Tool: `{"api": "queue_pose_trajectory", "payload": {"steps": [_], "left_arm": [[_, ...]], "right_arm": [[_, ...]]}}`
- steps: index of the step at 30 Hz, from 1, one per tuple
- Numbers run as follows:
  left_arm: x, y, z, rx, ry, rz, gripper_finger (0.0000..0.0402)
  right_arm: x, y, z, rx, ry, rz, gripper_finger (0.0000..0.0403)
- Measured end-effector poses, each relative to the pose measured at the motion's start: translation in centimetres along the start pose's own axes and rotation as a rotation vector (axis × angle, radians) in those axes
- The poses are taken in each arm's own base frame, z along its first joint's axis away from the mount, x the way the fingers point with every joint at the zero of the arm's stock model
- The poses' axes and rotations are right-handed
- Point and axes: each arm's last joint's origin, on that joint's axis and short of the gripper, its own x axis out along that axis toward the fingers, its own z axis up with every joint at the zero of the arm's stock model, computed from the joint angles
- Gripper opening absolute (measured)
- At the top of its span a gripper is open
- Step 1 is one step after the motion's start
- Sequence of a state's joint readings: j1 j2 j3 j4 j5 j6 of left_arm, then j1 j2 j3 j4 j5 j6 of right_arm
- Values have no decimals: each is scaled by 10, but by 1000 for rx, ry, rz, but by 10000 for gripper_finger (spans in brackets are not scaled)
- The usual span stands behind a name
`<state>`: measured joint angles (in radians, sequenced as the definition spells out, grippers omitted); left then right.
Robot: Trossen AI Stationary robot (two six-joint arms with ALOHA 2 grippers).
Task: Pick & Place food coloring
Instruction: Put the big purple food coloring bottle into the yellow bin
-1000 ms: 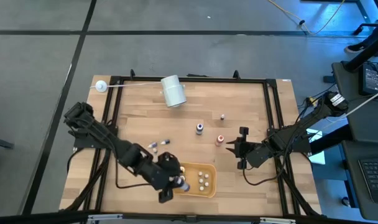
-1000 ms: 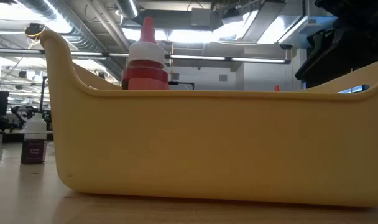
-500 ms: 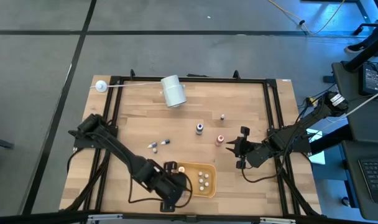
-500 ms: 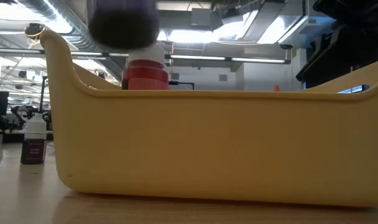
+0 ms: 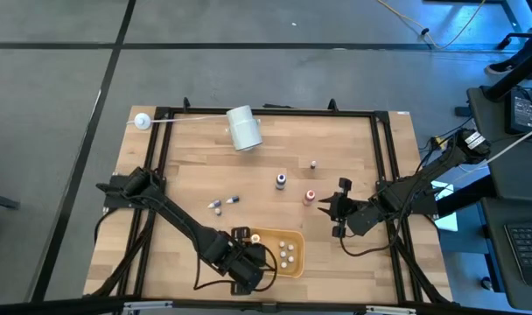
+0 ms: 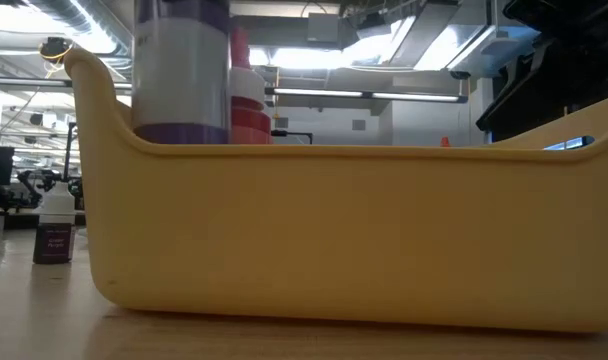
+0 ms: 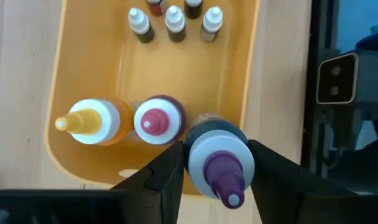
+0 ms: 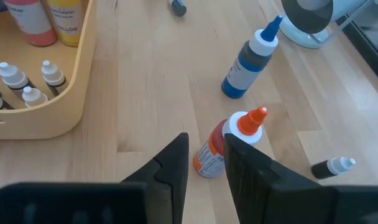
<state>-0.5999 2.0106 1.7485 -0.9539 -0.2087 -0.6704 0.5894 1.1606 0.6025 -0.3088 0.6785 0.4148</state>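
My left gripper [image 5: 250, 265] is over the left end of the yellow tray [image 5: 292, 262], shut on a purple-capped food coloring bottle [image 7: 220, 165]. In the low view that bottle [image 6: 179, 70] reaches down behind the tray's rim. Beside it in the tray stand a yellow-capped bottle [image 7: 89, 121], a pink-capped bottle [image 7: 156, 121] and about five small white-capped droppers [image 7: 175, 18]. My right gripper [image 5: 336, 210] is open; its fingers stand apart from the orange-capped bottle [image 8: 229, 140], which stands upright on the table just ahead of them. My left gripper pinches the purple-capped bottle at its white collar [image 7: 198, 155], just below the cap, one finger [image 7: 167, 174] on each side. The fingers come from above, pointing down. The bottle is upright inside the tray's end; the tray wall hides whether its base rests on the floor.
A blue-capped bottle [image 8: 248, 59] stands on the table. Small droppers lie on the wood [image 8: 332, 167], [image 5: 218, 206], and one stands farther off [image 5: 313, 164]. The white roll [image 5: 244, 129] and a ball on a rod [image 5: 142, 121] sit by the far edge. Black frame rails [image 5: 384, 175] border the board.
My left gripper has come down over the tray's left end with the purple-capped bottle. That bottle was absent from the low view a second ago, showed as a blur above the rim, and now stands down inside the tray. The right arm has kept still.
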Motion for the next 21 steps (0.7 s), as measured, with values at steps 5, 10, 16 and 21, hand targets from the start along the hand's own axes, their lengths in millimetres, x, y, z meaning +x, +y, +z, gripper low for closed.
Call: {"api": "queue_pose_trajectory", "payload": {"steps": [5, 10, 16, 21], "left_arm": [[8, -1, -1, 5, 16, 12, 151], [20, -3, -3, 10, 40, 27, 152], [24, -2, -3, 8, 52, 24, 157], [24, -1, -2, 9, 48, 30, 174]], "right_arm": [[0, 0, 0, 0, 0, 0, 104], [0, 0, 0, 0, 0, 0, 103], [0, 0, 0, 1, -1, 1, 103], [0, 0, 0, 1, -1, 2, 103]]}}
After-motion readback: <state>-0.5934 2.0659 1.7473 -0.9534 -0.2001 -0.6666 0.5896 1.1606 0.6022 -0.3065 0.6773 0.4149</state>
